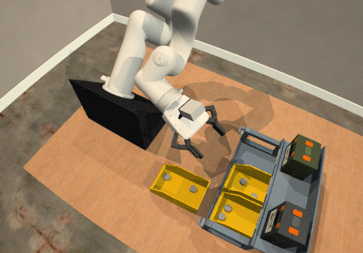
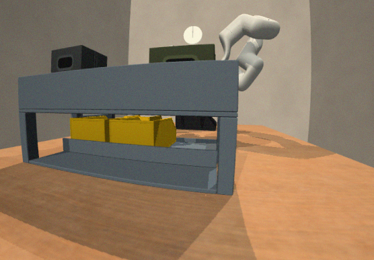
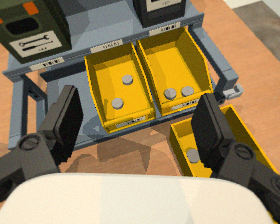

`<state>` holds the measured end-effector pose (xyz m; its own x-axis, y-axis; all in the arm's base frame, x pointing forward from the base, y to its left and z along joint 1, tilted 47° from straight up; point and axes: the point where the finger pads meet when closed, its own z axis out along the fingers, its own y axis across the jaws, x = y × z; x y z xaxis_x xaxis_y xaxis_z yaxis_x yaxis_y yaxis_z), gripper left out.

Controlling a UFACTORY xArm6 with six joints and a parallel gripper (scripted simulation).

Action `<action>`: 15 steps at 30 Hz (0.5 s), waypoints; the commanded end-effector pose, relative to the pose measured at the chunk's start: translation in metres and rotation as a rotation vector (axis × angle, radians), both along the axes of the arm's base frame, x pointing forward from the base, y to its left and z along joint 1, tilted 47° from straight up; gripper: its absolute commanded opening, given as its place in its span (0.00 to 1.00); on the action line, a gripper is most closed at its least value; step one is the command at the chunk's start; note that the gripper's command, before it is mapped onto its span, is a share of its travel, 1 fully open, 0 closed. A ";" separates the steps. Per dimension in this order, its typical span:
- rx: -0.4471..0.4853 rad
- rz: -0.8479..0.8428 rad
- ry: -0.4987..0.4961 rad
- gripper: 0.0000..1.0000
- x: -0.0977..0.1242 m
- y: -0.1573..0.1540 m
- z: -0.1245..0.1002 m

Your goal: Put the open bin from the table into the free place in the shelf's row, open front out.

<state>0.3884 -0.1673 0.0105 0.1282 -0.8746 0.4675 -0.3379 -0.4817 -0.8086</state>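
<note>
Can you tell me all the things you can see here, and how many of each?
Bin on the table: one, yellow, on the wooden table beside the shelf, with two grey round parts in it.
Bins on the shelf: two, yellow, side by side, each with two grey round parts.
Free place: one, the bare grey spot in the row next to those bins.
Shelf: one, blue-grey, standing on the table.
Green case: one, orange clasps, on the shelf's top board.
Dark grey case: one, orange clasps, also on the top board.
Table: one, orange-brown wood.
Pedestal: one, black, under the arm.
Arm: one, white.
Gripper: one, black fingers, open, holding nothing, above the table.
</note>
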 end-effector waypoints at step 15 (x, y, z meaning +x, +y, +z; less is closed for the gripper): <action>-0.110 0.310 -0.040 1.00 -0.003 0.000 0.009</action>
